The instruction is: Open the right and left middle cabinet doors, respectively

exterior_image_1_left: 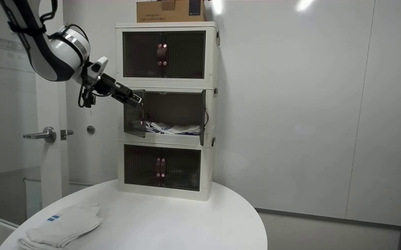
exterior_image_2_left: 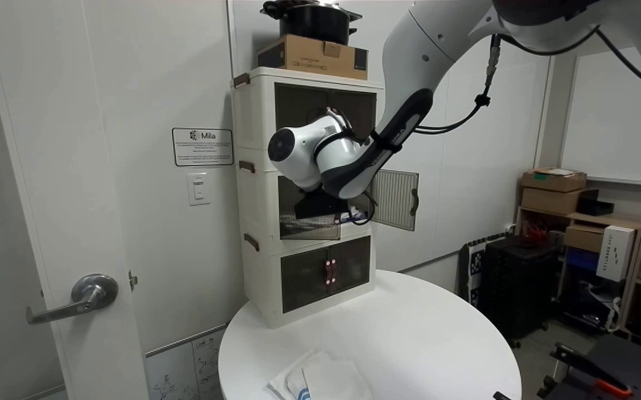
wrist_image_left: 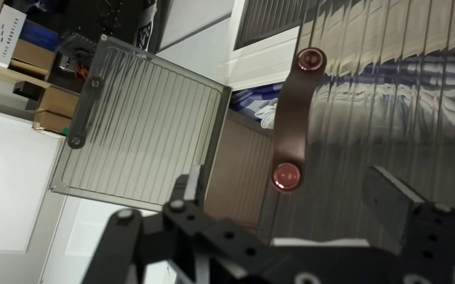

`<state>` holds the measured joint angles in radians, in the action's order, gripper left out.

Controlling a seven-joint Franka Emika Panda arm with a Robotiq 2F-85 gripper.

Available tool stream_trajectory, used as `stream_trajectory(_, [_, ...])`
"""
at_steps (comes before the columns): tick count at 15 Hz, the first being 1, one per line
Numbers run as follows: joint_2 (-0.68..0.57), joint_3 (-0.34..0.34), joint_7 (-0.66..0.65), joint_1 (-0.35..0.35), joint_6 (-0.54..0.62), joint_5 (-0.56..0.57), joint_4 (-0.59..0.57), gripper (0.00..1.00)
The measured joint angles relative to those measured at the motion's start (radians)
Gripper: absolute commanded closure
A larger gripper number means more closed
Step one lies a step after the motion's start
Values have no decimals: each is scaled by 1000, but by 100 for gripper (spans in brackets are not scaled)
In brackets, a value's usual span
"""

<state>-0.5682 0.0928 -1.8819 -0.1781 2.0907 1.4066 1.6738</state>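
- White boxy cabinet stood upright;
- its right middle door, smoky and ribbed, pointed outward, long axis upright;
- its left middle door, alike, was angled outward, also upright;
- fingers were spread;
- left handle, studded reddish-brown strap, showed between them in the wrist view.

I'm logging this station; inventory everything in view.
Round table: one, white, foreground
Three-tier cabinet: one, white, on table
Right middle translucent door: one, smoky, wide open
Left middle translucent door: one, smoky, partly open
Other translucent doors: four, smoky, top and bottom tiers
Folded cloths: uncounted, white and blue, middle compartment
Folded cloth stack: one, white, on table
Cardboard box: one, brown, atop cabinet
Round pot: one, black, on box
Rectangular sign: one, white, wall
Room door: one, white, beside cabinet
Wooden shelving: one, brown, background
Robot arm: one, mostly white, by cabinet
Gripper: one, black, open by left middle door
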Motion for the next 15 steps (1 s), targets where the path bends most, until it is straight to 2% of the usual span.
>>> stream_trajectory(4, [4, 3, 24, -5, 6, 0, -11, 0])
stream_trajectory(9, [53, 3, 131, -2, 26, 9, -11, 0])
stream_trajectory(12, [98, 3, 241, 9, 101, 13, -10, 0])
stream_trajectory(15, [136, 3, 389, 37, 225, -3, -9, 0])
